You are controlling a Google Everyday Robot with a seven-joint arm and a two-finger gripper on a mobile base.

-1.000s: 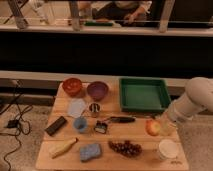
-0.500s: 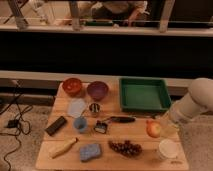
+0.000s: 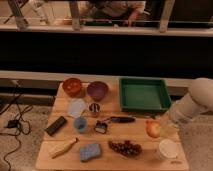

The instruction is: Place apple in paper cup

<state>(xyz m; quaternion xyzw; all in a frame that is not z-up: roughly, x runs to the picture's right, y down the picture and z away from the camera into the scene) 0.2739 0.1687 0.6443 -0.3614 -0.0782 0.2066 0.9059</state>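
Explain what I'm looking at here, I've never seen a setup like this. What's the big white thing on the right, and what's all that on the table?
This is one camera view looking down on a wooden table; where the camera is mounted is not known. The bulky white shape on the right is a robot arm. Its gripper, the grabbing tool at its tip, is right beside the small red-orange apple, close to the white paper cup at the table's front right corner. Whether it grips the apple cannot be told. Also there: a green tray, an orange bowl, a purple bowl, a small metal cup, a small blue cup, a dark grape bunch and a blue sponge.
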